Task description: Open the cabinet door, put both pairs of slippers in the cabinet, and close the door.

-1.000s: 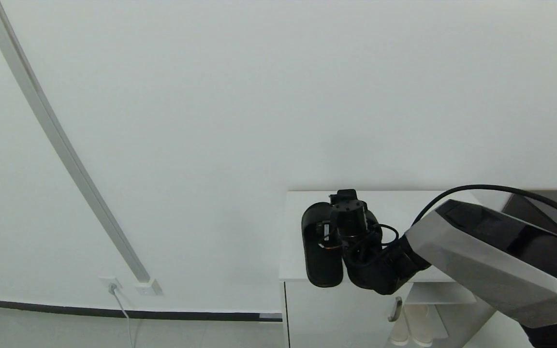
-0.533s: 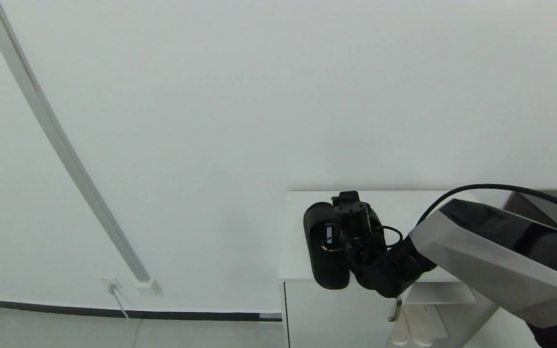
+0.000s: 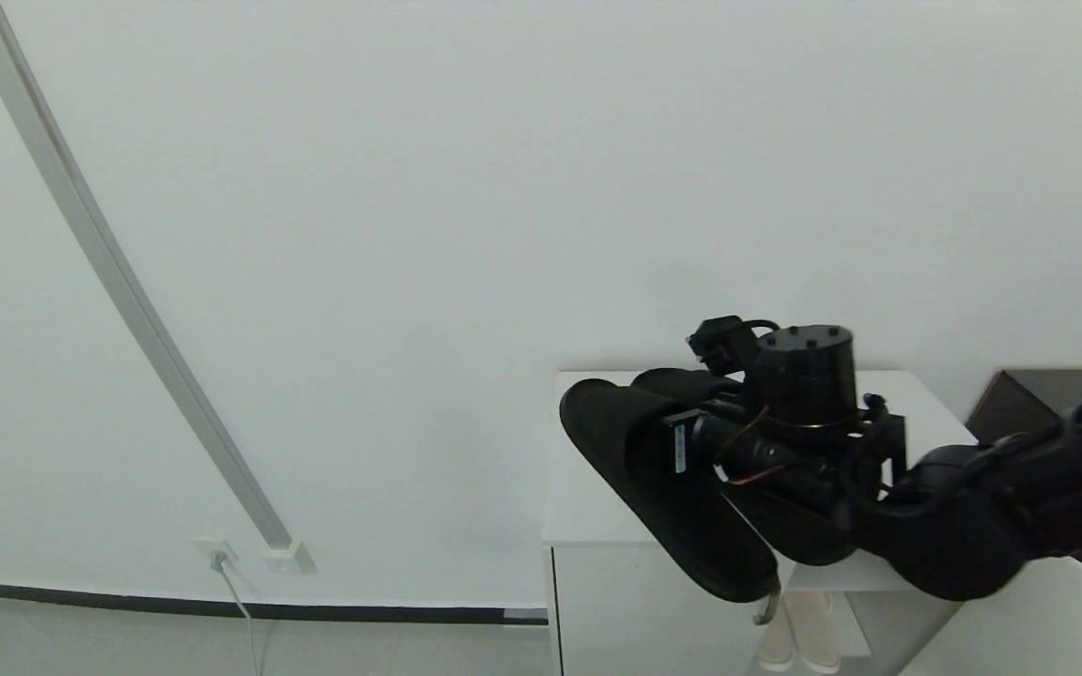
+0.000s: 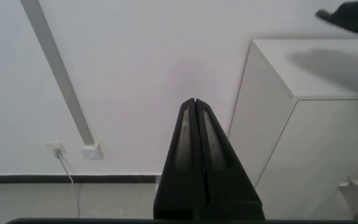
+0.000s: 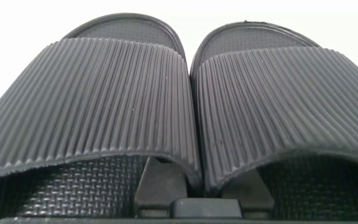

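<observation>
Overhead, the right gripper [image 5: 197, 188] pinches the pair of black slippers [image 3: 656, 481] together above the white cabinet's [image 3: 586, 512] front edge. The left gripper [image 4: 195, 111] is closed and empty.

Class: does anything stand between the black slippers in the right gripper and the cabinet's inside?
Only the cabinet top, which lies under the black slippers held by the right gripper. The opening below it shows a shelf and white slippers; nothing visible blocks it.

The 2 black slippers [image 5: 104, 99] look rubbery and matt (ribbed straps, pebbled footbeds). The cabinet [image 4: 328, 149] is smooth, matt white.
</observation>
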Controlling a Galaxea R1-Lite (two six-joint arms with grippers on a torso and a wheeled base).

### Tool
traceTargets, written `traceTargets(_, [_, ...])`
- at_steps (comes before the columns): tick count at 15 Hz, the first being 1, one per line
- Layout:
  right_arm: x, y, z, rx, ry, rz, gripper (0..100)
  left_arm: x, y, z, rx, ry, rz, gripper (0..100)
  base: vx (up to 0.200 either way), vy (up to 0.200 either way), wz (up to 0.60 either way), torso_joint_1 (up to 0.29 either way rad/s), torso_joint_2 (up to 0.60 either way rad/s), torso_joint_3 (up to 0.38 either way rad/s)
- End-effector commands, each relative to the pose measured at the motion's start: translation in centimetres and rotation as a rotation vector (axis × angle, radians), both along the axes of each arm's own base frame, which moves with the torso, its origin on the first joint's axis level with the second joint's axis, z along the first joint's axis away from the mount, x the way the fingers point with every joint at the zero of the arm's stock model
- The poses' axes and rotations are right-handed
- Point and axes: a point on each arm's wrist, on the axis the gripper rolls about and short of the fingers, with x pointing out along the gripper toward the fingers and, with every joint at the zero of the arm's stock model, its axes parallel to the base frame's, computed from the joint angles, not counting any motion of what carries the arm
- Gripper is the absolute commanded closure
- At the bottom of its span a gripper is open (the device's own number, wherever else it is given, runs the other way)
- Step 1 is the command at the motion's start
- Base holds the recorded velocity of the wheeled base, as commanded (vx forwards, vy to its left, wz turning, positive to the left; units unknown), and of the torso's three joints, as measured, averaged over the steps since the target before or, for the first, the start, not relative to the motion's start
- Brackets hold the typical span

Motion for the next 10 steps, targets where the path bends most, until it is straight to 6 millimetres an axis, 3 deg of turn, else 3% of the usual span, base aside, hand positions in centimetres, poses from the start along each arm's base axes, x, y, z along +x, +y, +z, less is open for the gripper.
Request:
traceTargets(1, [-5.1,-3.4,4.8,0.035,-0.077,0.13,100,0.0,0.0,0.0,0.001,0.0,0.0,100,0.0,0.0,0.0,0.0,0.0,0.0])
traceTargets(4, [-6.0,-4.2,3.7,-0.096,-0.157,0.187,100,0.0,0.0,0.0,0.0,0.001,0.0,100,0.0,0.0,0.0,0.0,0.0,0.0])
traceTargets(10, [-4.8,-3.6,3.2,-0.041,-0.263,0.24,100,0.0,0.0,0.0,0.0,0.001,0.0,100,0.0,0.0,0.0,0.0,0.0,0.0])
